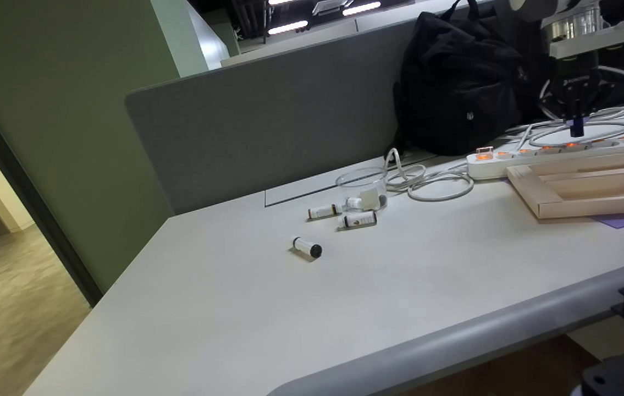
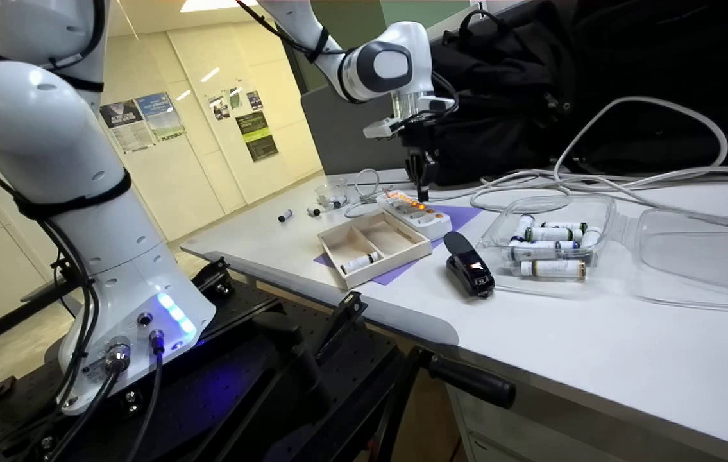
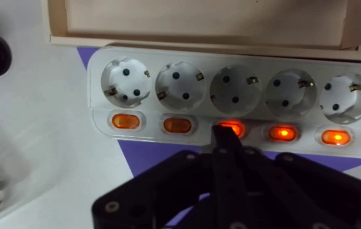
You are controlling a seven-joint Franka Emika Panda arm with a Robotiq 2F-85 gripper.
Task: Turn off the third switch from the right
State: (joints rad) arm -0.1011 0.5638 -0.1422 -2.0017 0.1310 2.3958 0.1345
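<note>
A white power strip (image 3: 260, 111) with several sockets and a row of orange switches crosses the wrist view; it also shows in both exterior views (image 1: 562, 157) (image 2: 416, 217). In the wrist view the two leftmost switches (image 3: 125, 121) (image 3: 177, 125) are unlit. The third from the left (image 3: 239, 128) glows, as do the switches (image 3: 283, 133) (image 3: 336, 137) to its right. My gripper (image 3: 226, 133) is shut and empty, pointing down, its fingertips covering part of that third switch. In both exterior views the fingertips (image 1: 577, 129) (image 2: 423, 192) are just above the strip; contact is not visible.
A wooden tray (image 2: 396, 258) stands beside the strip, on a purple sheet (image 2: 396, 272). A black device (image 2: 468, 269) and a clear container (image 2: 604, 221) with several bottles stand nearby. A black backpack (image 1: 454, 88) and white cables (image 1: 443, 190) are behind.
</note>
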